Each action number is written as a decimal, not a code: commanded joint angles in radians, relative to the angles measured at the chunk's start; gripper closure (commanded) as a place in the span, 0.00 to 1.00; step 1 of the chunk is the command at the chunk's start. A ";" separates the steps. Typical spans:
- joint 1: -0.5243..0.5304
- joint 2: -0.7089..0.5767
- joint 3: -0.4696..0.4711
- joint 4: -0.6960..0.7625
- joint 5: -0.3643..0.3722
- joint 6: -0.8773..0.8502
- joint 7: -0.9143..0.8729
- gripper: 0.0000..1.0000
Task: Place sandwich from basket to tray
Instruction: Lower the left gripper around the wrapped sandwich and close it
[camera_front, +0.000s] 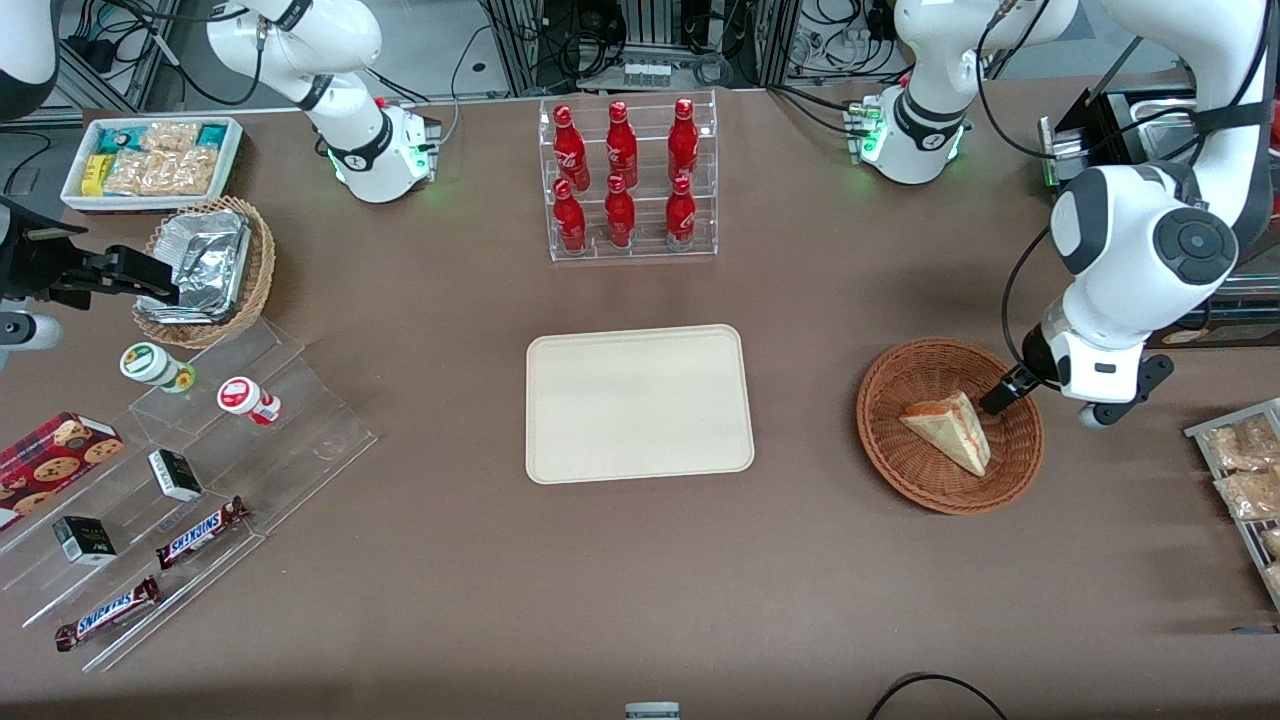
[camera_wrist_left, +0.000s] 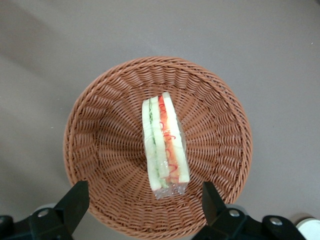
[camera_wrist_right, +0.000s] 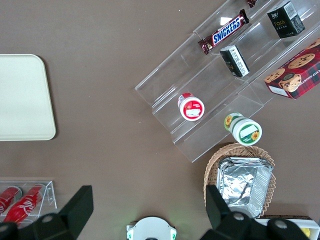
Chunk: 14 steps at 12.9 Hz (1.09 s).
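The sandwich (camera_front: 950, 430) is a cream wedge in clear wrap, lying in the round reddish-brown wicker basket (camera_front: 880, 440) toward the working arm's end of the table. My left gripper (camera_front: 1003, 392) hangs well above the basket, over the sandwich and apart from it. In the left wrist view the gripper (camera_wrist_left: 144, 192) is open and empty. Its jaws stand wide apart, with the sandwich (camera_wrist_left: 165, 145) and its red, orange and green layers in the middle of the basket (camera_wrist_left: 100, 130). The cream-beige tray (camera_front: 640, 405) lies empty at mid-table, and its edge also shows in the right wrist view (camera_wrist_right: 20, 100).
A clear rack of red bottles (camera_front: 630, 180) stands farther from the front camera than the tray. Toward the parked arm's end are a foil-lined basket (camera_front: 205, 270), a white snack bin (camera_front: 150, 160) and a clear stepped shelf (camera_front: 200, 470) of snacks. A rack of packaged snacks (camera_front: 1245, 470) lies beside the basket.
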 joint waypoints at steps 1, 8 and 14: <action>-0.019 0.028 -0.001 -0.031 0.009 0.082 -0.072 0.00; -0.045 0.079 0.000 -0.054 0.012 0.096 -0.092 0.00; -0.045 0.162 0.000 -0.054 0.012 0.185 -0.092 0.00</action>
